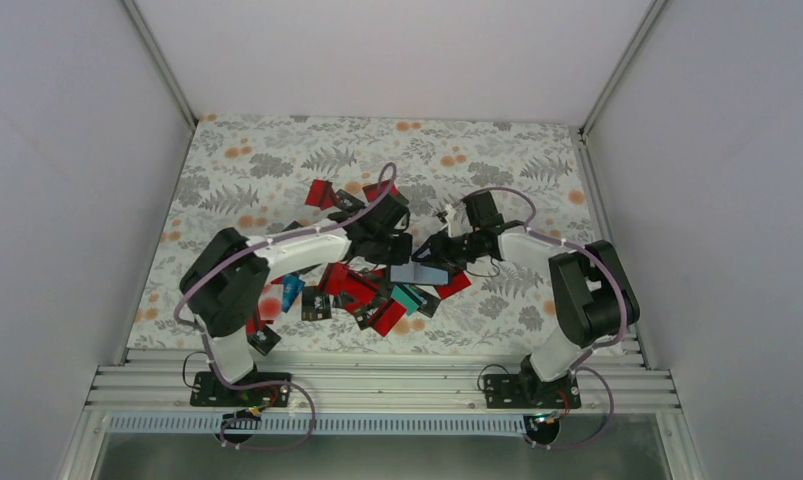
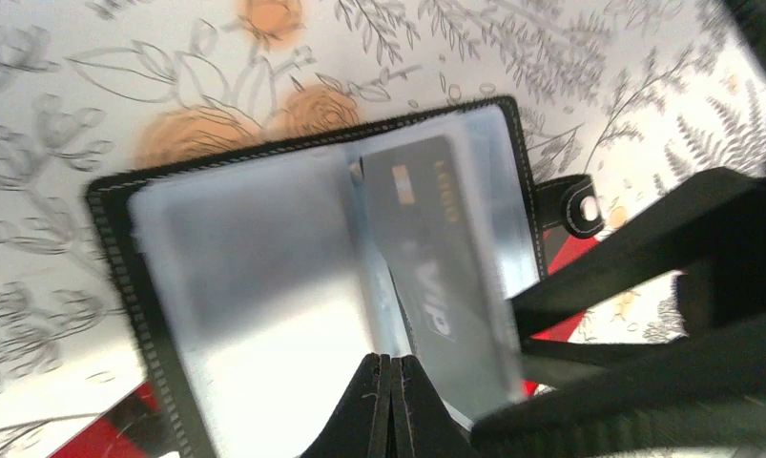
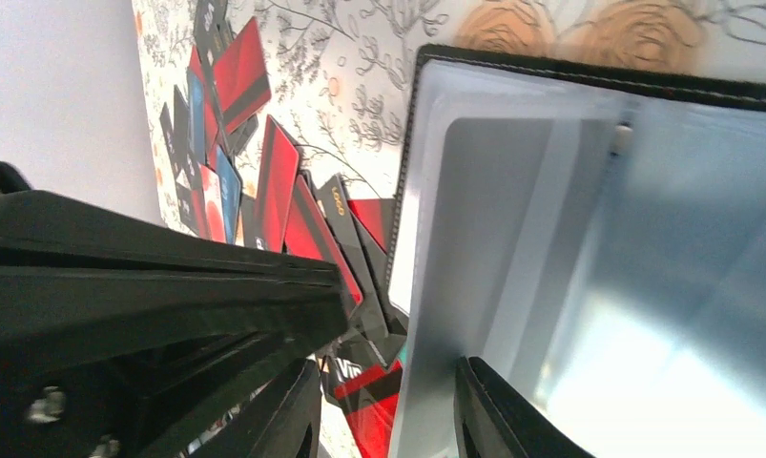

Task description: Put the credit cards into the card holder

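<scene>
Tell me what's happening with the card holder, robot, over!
Left gripper shut above open card holder. Right gripper open, jaws astride its edge. One black card inside. Loose cards heaped on table below.

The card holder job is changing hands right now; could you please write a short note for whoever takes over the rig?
Left hand: shut above the open card holder.
Right hand: jaws apart, straddling the holder's edge, gripping nothing visible.
Done: one black VIP card sits in a sleeve.
Left: the other credit cards, scattered on the table.
</scene>
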Action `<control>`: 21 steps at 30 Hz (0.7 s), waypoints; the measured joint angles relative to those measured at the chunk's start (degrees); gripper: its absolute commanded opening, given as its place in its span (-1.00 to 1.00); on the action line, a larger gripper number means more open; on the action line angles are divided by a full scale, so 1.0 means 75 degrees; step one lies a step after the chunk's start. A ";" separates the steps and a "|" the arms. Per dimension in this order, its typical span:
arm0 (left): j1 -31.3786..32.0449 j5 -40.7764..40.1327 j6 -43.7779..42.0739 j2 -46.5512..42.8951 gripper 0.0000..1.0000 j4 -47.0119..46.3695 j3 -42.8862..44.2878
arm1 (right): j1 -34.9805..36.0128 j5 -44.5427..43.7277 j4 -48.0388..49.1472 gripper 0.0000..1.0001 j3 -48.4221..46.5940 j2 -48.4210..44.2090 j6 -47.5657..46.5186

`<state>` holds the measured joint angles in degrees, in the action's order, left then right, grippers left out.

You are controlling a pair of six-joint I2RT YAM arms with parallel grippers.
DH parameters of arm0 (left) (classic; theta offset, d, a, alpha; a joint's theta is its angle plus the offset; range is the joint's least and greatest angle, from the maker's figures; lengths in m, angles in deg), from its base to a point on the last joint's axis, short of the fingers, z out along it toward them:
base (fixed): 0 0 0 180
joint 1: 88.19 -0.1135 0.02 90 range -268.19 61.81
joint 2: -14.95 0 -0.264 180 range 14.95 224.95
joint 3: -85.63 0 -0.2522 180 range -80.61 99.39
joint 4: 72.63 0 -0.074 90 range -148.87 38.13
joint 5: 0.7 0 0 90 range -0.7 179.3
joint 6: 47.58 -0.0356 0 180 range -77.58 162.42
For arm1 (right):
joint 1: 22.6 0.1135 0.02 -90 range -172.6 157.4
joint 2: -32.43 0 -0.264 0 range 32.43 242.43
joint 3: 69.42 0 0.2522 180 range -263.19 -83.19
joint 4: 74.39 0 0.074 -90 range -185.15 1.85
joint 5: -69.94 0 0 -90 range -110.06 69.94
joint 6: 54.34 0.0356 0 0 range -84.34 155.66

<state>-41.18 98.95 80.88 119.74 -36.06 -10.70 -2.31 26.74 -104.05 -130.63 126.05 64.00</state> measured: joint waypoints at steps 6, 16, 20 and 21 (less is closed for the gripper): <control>-0.0460 -0.0152 0.0111 -0.1172 -0.95 0.0012 -0.1099 | 0.0522 -0.0076 0.0131 -0.25 -0.0522 0.0600 0.0280; -0.0892 -0.0941 0.0154 -0.3518 -0.48 0.0982 -0.2879 | 0.1387 -0.0154 0.0050 -0.20 -0.1915 0.1635 0.0501; -0.0985 -0.1244 0.0227 -0.4319 -0.17 0.1408 -0.3363 | 0.1547 -0.0335 0.0015 -0.16 -0.2162 0.1623 0.0487; -0.1011 -0.1314 0.0239 -0.4436 -0.11 0.1501 -0.3465 | 0.1594 -0.0358 -0.0003 -0.14 -0.2162 0.1623 0.0484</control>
<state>-48.77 89.10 82.67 86.48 -24.80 -36.69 9.65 24.06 -104.07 -146.84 138.22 67.63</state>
